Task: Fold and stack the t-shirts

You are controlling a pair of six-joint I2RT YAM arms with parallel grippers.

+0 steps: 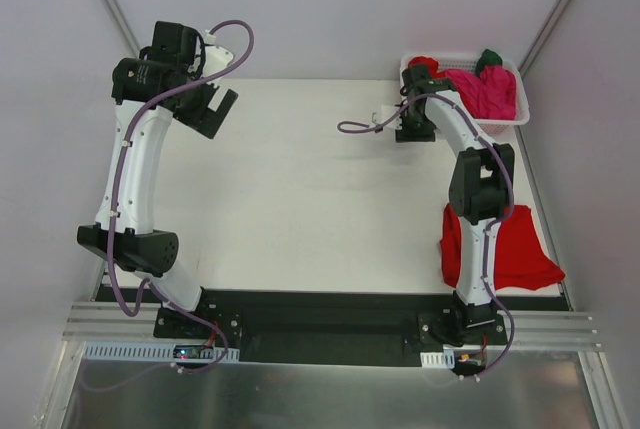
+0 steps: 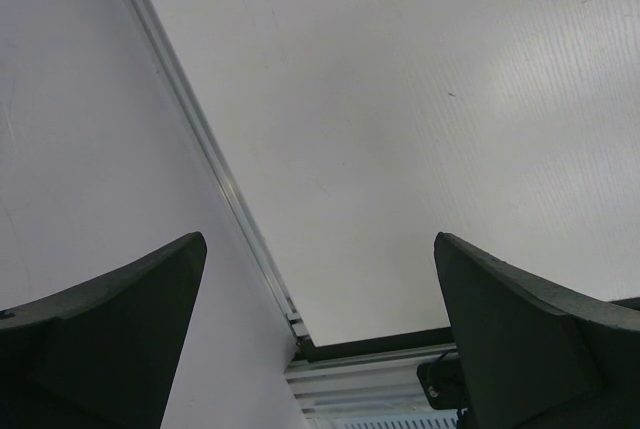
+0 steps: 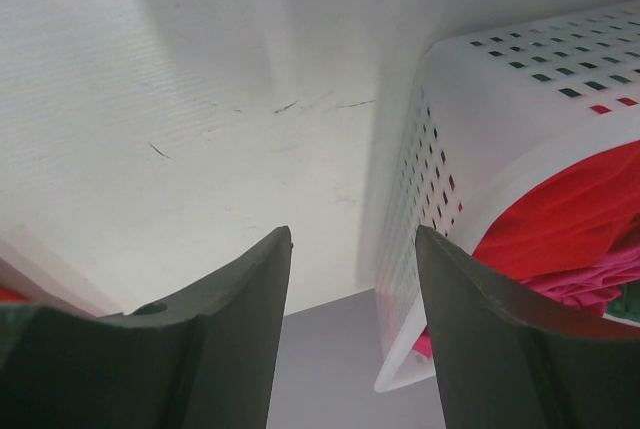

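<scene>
right gripper (image 3: 352, 239) was up at the far right of the table (image 1: 300, 199), right beside the left wall of the white basket (image 1: 500, 124) - fingers part way apart with nothing between them, so released, not gripping any cloth. the shirts in the basket sat just off to its right side: a red t-shirt (image 3: 560, 219) bunched against the near wall, the pink t-shirt (image 1: 485, 89) filling the middle, and a bit of the dark green t-shirt (image 1: 488, 59) poking up at the back rim. none of them touched the fingers in the wrist view. another red t-shirt on the table (image 1: 515, 249) lay spread out by the right arm's base, well apart from that gripper. left gripper (image 2: 320, 244) was raised over the far left corner - jaws wide apart, holding nothing, nowhere near any shirt.
</scene>
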